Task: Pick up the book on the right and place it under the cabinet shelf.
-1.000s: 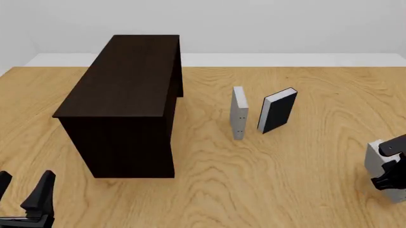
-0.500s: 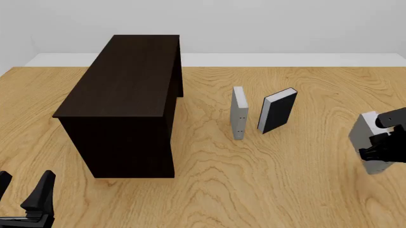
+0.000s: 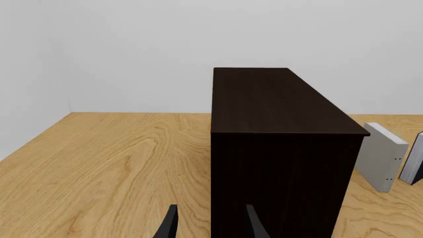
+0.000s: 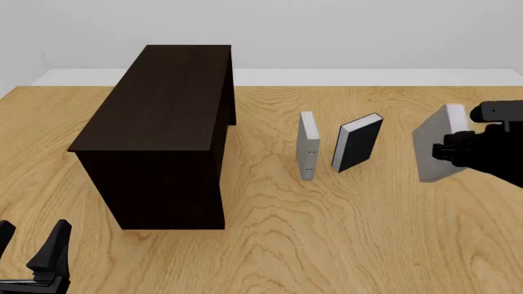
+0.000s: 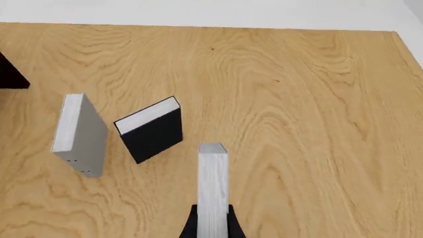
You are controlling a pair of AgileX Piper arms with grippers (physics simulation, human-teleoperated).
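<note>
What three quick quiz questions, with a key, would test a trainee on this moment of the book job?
1. True or false: the right gripper holds the grey book off the table.
2. Which book stands nearest the cabinet: A) black book, B) standing grey book?
3. Fill in: the left gripper is ____ and holds nothing.

Key: 1 true; 2 B; 3 open.

Bright, even light — sharp renders
</note>
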